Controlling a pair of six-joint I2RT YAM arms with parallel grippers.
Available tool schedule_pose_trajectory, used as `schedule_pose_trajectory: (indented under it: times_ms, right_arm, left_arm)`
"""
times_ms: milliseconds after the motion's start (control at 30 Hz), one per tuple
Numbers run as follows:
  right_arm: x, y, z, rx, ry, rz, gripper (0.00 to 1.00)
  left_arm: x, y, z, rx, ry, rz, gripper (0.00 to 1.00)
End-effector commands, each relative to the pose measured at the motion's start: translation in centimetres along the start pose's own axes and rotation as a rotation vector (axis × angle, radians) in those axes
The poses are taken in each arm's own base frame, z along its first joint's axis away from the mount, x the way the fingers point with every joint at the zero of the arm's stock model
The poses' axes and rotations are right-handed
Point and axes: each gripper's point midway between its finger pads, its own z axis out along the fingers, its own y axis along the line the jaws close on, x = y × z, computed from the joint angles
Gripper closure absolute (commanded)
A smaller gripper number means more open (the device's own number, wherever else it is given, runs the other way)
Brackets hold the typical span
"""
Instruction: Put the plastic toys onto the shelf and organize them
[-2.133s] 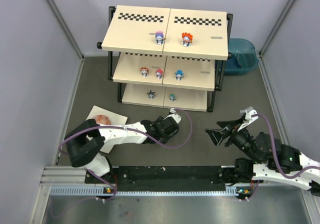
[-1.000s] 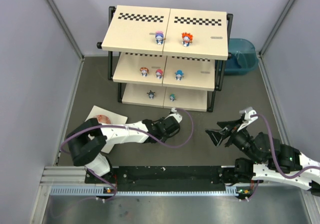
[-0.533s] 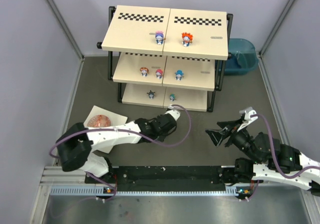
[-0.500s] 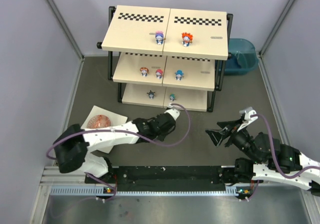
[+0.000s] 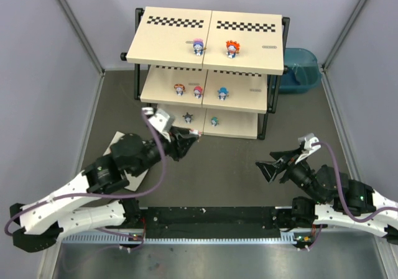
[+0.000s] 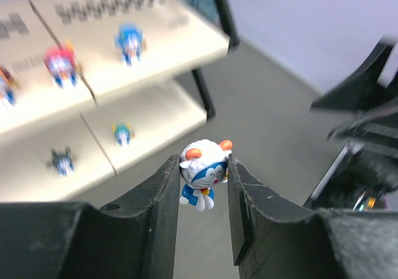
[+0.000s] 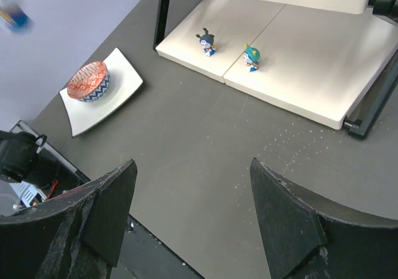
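Observation:
A white-headed toy with orange horns and a blue body [image 6: 204, 172] hangs in the air, with my left gripper [image 6: 203, 162] shut on its head. From above, that left gripper [image 5: 193, 134] hovers just in front of the shelf's [image 5: 168, 43] bottom tier. Two toys stand on the top board [image 5: 198, 46] [image 5: 232, 47], three on the middle one [image 5: 180, 89] [image 5: 198, 92] [image 5: 222, 93], and two on the bottom [image 5: 187, 117] [image 5: 214, 120]. My right gripper [image 5: 268, 167] rests open at the right above bare floor, and the right gripper [image 7: 193, 167] holds nothing.
A blue tub [image 5: 300, 68] stands behind the shelf's right end. A red patterned dish [image 7: 89, 81] sits on a white square plate [image 7: 121, 74] left of the shelf; my left arm covers it from above. Grey walls close in both sides.
My left arm has risen off the floor, carrying the white-headed toy. The right arm has stayed still.

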Motion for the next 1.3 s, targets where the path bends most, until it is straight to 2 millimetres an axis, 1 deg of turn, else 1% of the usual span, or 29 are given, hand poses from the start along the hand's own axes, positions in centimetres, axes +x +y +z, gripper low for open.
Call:
schedule_pose_trajectory:
  times_ms: [0,33,67,100,133,167,200,233,267,300,333,367,400,433,467,500,567,633,667,700,767,800,833,867,933,967,1000,1133,1267]
  right_arm:
    - [-0.8,0.4,-0.2,-0.015,-0.027,0.035,0.25]
    - [-0.8,0.4,-0.2,-0.017,-0.026,0.034,0.25]
    - [-0.9,0.4,-0.2,-0.016,-0.027,0.032,0.25]
    - [-0.9,0.5,-0.2,-0.020,-0.025,0.034,0.25]
    - [-0.9,0.6,-0.2,-0.024,-0.026,0.036,0.25]
    - [-1.0,0.6,-0.2,-0.025,-0.027,0.038,0.25]
    - [-1.0,0.6,-0.3,-0.024,-0.029,0.042,0.25]
    - [-0.9,0.6,-0.3,-0.025,-0.028,0.041,0.25]
    - [-1.0,0.6,-0.3,-0.026,-0.029,0.040,0.25]
    - [-1.1,0.6,-0.3,-0.026,-0.029,0.039,0.25]
    - [-1.1,0.6,-0.3,-0.025,-0.027,0.035,0.25]
    - [-1.1,0.6,-0.3,-0.026,-0.029,0.032,0.25]
    - [-1.2,0.6,-0.3,-0.025,-0.031,0.033,0.25]
    - [-1.2,0.6,-0.3,-0.024,-0.030,0.031,0.25]
    - [-1.1,0.5,-0.3,-0.022,-0.029,0.028,0.25]
    - [-1.1,0.4,-0.3,-0.018,-0.031,0.028,0.25]
    - [-1.0,0.3,-0.3,-0.016,-0.030,0.027,0.25]
    - [-0.9,0.2,-0.3,-0.010,-0.030,0.017,0.25]
    - [-0.9,0.1,-0.3,-0.009,-0.030,0.016,0.25]
    - [-0.9,0.0,-0.3,-0.005,-0.031,0.010,0.25]
    - [-0.9,0.0,-0.3,-0.003,-0.030,0.000,0.25]
    - [-0.9,-0.1,-0.3,0.000,-0.029,-0.003,0.25]
    - [-1.0,-0.2,-0.3,0.001,-0.031,-0.009,0.25]
    - [-0.9,-0.3,-0.3,0.005,-0.030,-0.010,0.25]
    - [-0.9,-0.4,-0.4,0.007,-0.030,-0.014,0.25]
    - [-0.9,-0.4,-0.4,0.011,-0.029,-0.018,0.25]
    - [-0.9,-0.6,-0.4,0.015,-0.032,-0.018,0.25]
    - [-0.7,-0.8,-0.4,0.024,-0.031,-0.022,0.25]
    - [-0.5,-0.8,-0.3,0.025,-0.029,-0.017,0.25]
  left_arm:
    - [-10.0,-0.7,-1.9,0.011,-0.231,0.062,1.00]
    - [-12.7,-1.3,-2.5,0.040,-0.279,0.073,1.00]
    - [-14.1,-1.7,-2.9,0.065,-0.309,0.075,1.00]
    - [-15.6,-1.5,-3.3,0.070,-0.344,0.076,1.00]
    - [-18.0,-2.4,-4.2,0.114,-0.397,0.080,1.00]
    - [-19.1,-2.4,-4.4,0.118,-0.420,0.088,1.00]
    - [-20.3,-1.6,-4.6,0.091,-0.443,0.097,1.00]
    - [-21.9,-1.5,-4.5,0.086,-0.460,0.110,1.00]
    - [-22.7,-1.6,-4.4,0.108,-0.465,0.124,1.00]
    - [-23.2,-0.2,-3.1,0.071,-0.450,0.136,1.00]
    - [-25.0,0.1,-3.7,0.063,-0.484,0.142,1.00]
    - [-25.6,0.3,-3.6,0.064,-0.491,0.151,1.00]
    - [-25.8,1.7,-2.3,0.026,-0.476,0.157,1.00]
    - [-27.2,2.0,-2.7,0.015,-0.503,0.166,1.00]
    - [-27.8,2.7,-2.5,-0.011,-0.512,0.173,1.00]
    - [-28.3,3.3,-1.7,-0.026,-0.512,0.177,1.00]
    - [-29.0,4.0,-1.2,-0.038,-0.521,0.187,1.00]
    - [-29.2,4.8,0.0,-0.037,-0.516,0.187,1.00]
    - [-29.7,5.6,0.2,-0.049,-0.529,0.191,1.00]
    - [-29.2,5.7,1.2,-0.019,-0.514,0.180,1.00]
    - [-29.4,7.1,1.5,-0.034,-0.521,0.174,1.00]
    - [-29.3,7.3,2.0,-0.010,-0.521,0.156,1.00]
    - [-29.2,7.6,2.2,0.002,-0.524,0.148,1.00]
    - [-29.4,8.7,2.0,-0.011,-0.532,0.145,1.00]
    - [-29.4,9.2,2.0,0.020,-0.552,0.126,1.00]
    - [-29.4,10.3,1.9,0.004,-0.554,0.121,1.00]
    - [-29.1,10.8,2.0,0.010,-0.550,0.101,1.00]
    - [-28.8,12.1,2.2,0.008,-0.543,0.100,1.00]
    - [-27.8,13.0,2.9,0.004,-0.520,0.091,1.00]
